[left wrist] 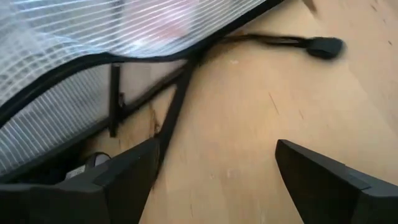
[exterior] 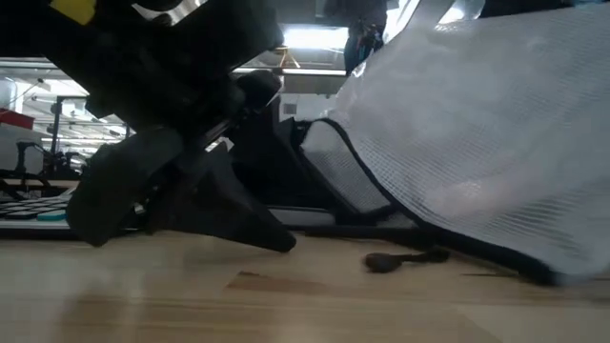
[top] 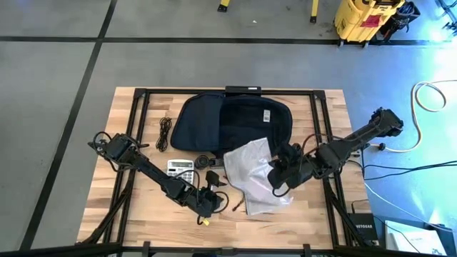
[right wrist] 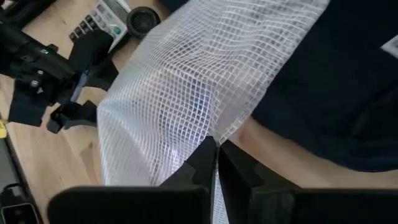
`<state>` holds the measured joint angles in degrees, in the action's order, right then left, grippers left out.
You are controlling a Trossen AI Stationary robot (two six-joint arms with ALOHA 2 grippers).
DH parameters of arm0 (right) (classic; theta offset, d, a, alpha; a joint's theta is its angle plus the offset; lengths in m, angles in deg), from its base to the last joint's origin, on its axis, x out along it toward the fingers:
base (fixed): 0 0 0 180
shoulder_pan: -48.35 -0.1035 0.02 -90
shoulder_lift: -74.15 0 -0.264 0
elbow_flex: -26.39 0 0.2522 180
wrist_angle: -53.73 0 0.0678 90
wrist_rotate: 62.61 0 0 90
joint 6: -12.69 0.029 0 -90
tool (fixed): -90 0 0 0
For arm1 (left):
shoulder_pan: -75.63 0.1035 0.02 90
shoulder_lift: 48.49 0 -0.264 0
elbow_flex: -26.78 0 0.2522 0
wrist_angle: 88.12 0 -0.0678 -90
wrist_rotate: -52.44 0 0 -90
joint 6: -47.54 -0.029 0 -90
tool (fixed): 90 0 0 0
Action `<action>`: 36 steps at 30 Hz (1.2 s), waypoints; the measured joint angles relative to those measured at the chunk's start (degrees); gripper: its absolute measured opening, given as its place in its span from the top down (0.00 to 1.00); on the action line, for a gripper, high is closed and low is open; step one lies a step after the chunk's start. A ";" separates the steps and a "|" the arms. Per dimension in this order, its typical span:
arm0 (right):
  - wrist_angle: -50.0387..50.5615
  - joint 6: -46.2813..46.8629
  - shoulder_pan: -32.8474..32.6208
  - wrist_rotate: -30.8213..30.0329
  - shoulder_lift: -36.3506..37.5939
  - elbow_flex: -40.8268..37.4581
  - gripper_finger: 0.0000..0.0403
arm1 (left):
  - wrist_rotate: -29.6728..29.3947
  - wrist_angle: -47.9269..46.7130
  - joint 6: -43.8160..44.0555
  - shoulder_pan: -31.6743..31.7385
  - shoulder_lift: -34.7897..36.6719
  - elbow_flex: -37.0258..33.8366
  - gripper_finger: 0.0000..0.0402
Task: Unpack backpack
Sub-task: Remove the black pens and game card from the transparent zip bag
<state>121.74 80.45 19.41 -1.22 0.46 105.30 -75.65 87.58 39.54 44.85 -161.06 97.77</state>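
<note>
The backpack [top: 235, 121], dark navy and opened, lies at the table's far middle. In front of it a white see-through mesh pouch [top: 250, 175] with black trim is partly raised by my right gripper [top: 280, 175], which is shut on it. Its black zip pull [left wrist: 323, 46] lies on the wood. My left gripper [top: 214, 202] stands open low over the table near the front edge, just left of the pouch, with nothing between its fingers [left wrist: 134, 168]. My right gripper pinches the mesh pouch at its right-hand part [right wrist: 208, 127] between its two shut fingers. It comes slanting down from the table's right. The pouch drapes away from the fingers toward the left, and its black-trimmed lower edge [exterior: 515, 262] rests on the table.
A calculator [top: 181, 168], a coiled black cable [top: 165, 133], a small round black item [top: 205, 160] and another small black piece [top: 213, 177] lie left of the pouch. Black frame bars [top: 136, 143] run along the table's left and right sides.
</note>
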 joint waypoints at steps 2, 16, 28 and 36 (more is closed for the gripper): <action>1.65 -1.58 1.64 2.13 0.00 1.33 1.00 | 0.00 0.11 0.30 0.00 -0.02 0.00 0.23; 1.06 -12.82 10.33 14.09 -0.83 2.64 1.00 | 2.26 8.84 0.95 0.11 0.00 0.00 0.23; -2.45 -11.07 10.35 10.70 -0.83 2.64 1.00 | 7.68 29.97 1.31 -2.25 0.09 3.39 0.23; -6.38 -13.05 10.22 14.25 -1.25 3.64 1.00 | 3.78 27.77 -0.81 -3.76 0.09 4.81 0.23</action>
<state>115.36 67.40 29.63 13.03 -0.79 108.94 -71.87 115.35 38.73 41.09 -160.97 102.58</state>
